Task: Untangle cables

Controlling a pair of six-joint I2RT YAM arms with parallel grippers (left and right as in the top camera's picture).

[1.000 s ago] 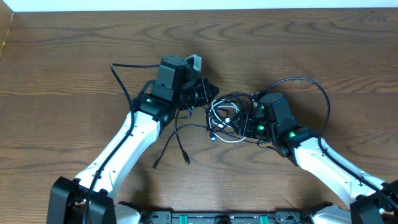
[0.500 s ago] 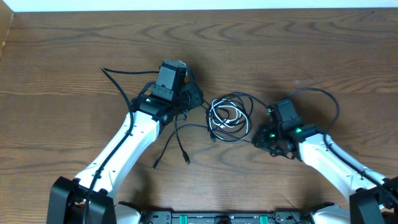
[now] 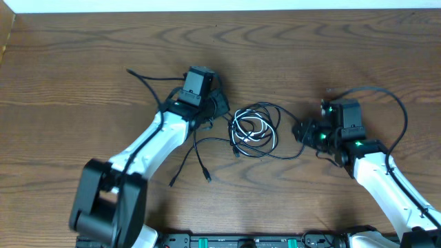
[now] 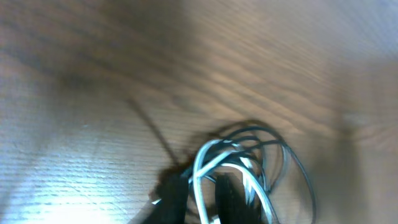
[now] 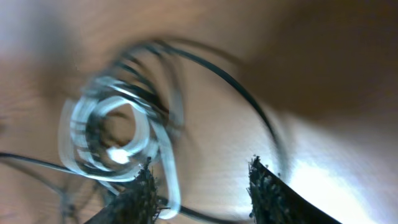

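The cables [image 3: 255, 129] lie in a loose tangle at mid-table: white loops wound with black ones. Two black plug ends [image 3: 206, 177] trail toward the front left. My left gripper [image 3: 224, 107] sits just left of the tangle. In the blurred left wrist view its dark fingers [image 4: 230, 198] stand close together with a white strand [image 4: 198, 177] between them; whether it is pinched I cannot tell. My right gripper [image 3: 302, 131] is just right of the tangle. Its fingers [image 5: 264, 186] are wide apart, with a white bend [image 5: 168, 180] beside the left one.
Thick black arm wires arc behind each wrist: one at the left [image 3: 148, 83], one at the right [image 3: 393, 103]. The wooden table [image 3: 83, 55] runs to a pale far edge. A black loop [image 5: 249, 93] of cable curves across the right wrist view.
My right gripper has drawn back to the right, off the tangle it was over a second ago. The left gripper has pulled slightly left. The cables look much the same.
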